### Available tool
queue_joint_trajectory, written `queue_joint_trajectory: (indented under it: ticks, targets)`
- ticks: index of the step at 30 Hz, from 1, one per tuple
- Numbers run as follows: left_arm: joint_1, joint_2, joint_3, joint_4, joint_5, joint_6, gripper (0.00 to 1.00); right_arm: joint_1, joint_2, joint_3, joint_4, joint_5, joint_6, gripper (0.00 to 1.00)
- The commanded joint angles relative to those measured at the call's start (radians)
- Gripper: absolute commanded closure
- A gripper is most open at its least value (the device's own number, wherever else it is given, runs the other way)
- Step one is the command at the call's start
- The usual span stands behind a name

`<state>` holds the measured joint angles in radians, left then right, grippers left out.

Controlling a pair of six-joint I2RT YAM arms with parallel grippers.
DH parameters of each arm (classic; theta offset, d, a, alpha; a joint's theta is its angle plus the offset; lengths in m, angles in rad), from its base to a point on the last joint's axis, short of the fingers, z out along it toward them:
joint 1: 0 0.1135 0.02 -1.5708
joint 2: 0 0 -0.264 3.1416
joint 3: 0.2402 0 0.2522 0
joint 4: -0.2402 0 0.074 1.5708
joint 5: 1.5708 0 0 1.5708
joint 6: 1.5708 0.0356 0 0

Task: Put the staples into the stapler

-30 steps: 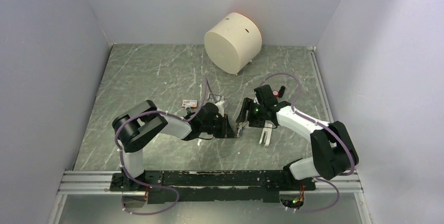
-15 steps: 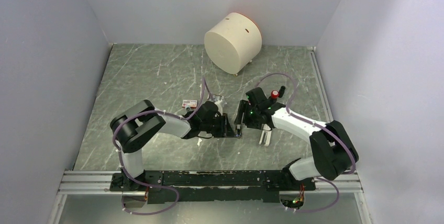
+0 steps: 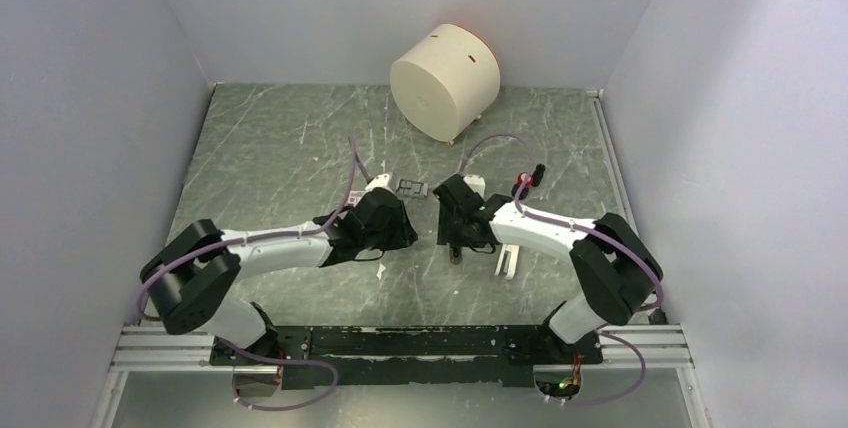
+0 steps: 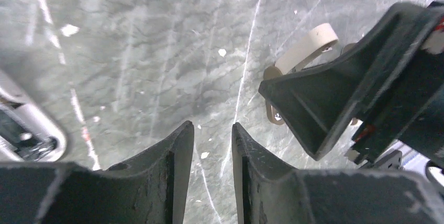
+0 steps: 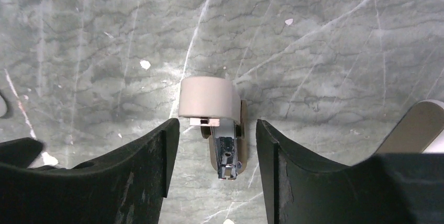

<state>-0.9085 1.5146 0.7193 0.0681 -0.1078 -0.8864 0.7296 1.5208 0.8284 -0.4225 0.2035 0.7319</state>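
The beige stapler lies open on the marble table; a separate white object lies beside my right wrist. In the right wrist view its beige end [image 5: 205, 97] and shiny metal magazine [image 5: 226, 156] sit just ahead of, and between, the tips of my right gripper [image 5: 217, 130], which is open and not touching it. My left gripper [image 4: 212, 130] is open by a narrow gap, empty, low over bare table, left of the right gripper [image 3: 458, 244]. A small dark-grey item [image 3: 411, 187] lies behind them; I cannot tell whether it is staples.
A big cream cylinder [image 3: 445, 81] stands at the back of the table. A light-grey rounded object [image 4: 26, 135] shows at the left edge of the left wrist view. The red-and-white box is partly hidden by my left arm. Grey walls close three sides.
My left gripper has let go of the stapler and drawn back to the left. My right gripper has moved only slightly, still over the stapler's end. The small box is now partly covered by the left arm.
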Motion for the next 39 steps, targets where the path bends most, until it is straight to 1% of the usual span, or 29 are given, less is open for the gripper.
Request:
queue_joint_trajectory:
  ticks: [1, 7, 11, 14, 16, 19, 21, 26, 33, 36, 39]
  targets:
    - [0.006, -0.089, 0.022, -0.128, -0.147, 0.033, 0.61, 0.037, 0.029, 0.038, -0.079, 0.112, 0.035, 0.42]
    - [0.006, -0.207, 0.038, -0.215, -0.228, 0.049, 0.60, 0.058, 0.057, 0.027, -0.094, 0.123, 0.022, 0.49]
    - [0.006, -0.253, 0.044, -0.246, -0.272, 0.060, 0.59, 0.065, 0.090, 0.035, -0.105, 0.115, 0.009, 0.53]
    - [0.006, -0.261, 0.048, -0.263, -0.286, 0.065, 0.58, 0.067, 0.106, 0.042, -0.111, 0.117, 0.011, 0.59]
    - [0.006, -0.262, 0.047, -0.267, -0.285, 0.066, 0.58, 0.066, 0.115, 0.053, -0.125, 0.139, 0.026, 0.66]
    - [0.006, -0.258, 0.043, -0.267, -0.270, 0.065, 0.57, 0.064, 0.123, 0.068, -0.143, 0.201, 0.037, 0.70]
    - [0.006, -0.256, 0.038, -0.266, -0.257, 0.065, 0.57, 0.051, 0.124, 0.077, -0.130, 0.229, 0.028, 0.71]
    - [0.006, -0.263, 0.031, -0.267, -0.243, 0.061, 0.57, -0.024, 0.161, 0.110, -0.063, 0.245, -0.044, 0.71]
    - [0.006, -0.283, 0.040, -0.272, -0.227, 0.082, 0.57, -0.114, 0.229, 0.151, 0.033, 0.214, -0.157, 0.70]
    - [0.006, -0.287, 0.047, -0.280, -0.227, 0.088, 0.57, -0.123, 0.224, 0.155, 0.049, 0.214, -0.178, 0.65]
    - [0.006, -0.287, 0.051, -0.278, -0.224, 0.095, 0.56, -0.123, 0.191, 0.152, 0.036, 0.206, -0.178, 0.56]
